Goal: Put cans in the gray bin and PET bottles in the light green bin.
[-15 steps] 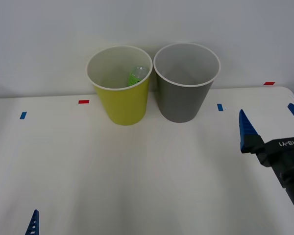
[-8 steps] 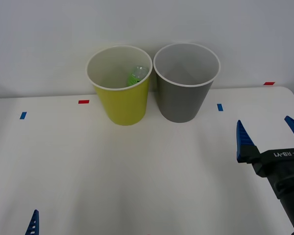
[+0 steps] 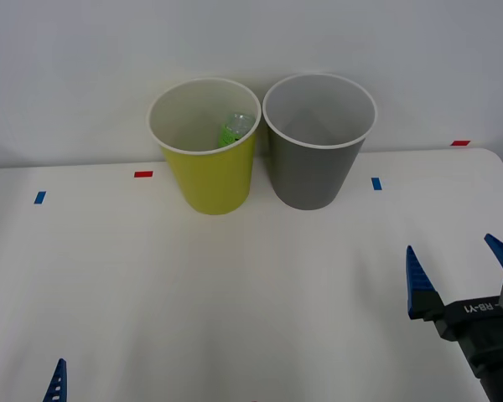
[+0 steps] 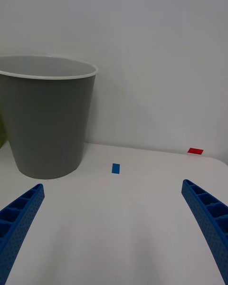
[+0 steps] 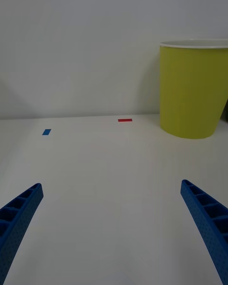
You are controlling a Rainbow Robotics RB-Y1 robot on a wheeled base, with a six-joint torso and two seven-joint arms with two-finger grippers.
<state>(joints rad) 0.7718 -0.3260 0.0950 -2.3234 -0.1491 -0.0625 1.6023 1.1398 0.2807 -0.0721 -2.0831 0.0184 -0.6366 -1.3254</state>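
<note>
One PET bottle (image 3: 234, 128) lies inside the light green bin (image 3: 211, 180), visible from front

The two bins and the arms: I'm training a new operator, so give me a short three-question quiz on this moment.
1. True or false: the bottle lies inside the green bin.
2. What state is the right pincer in? A) shut on a can B) open and empty C) shut on the bottle
3. Fill in: seen from the front, the gray bin stands on the robot's ____ of the green bin.

Key: 1 true; 2 B; 3 right. The left pincer is also open, well above the table.
</note>
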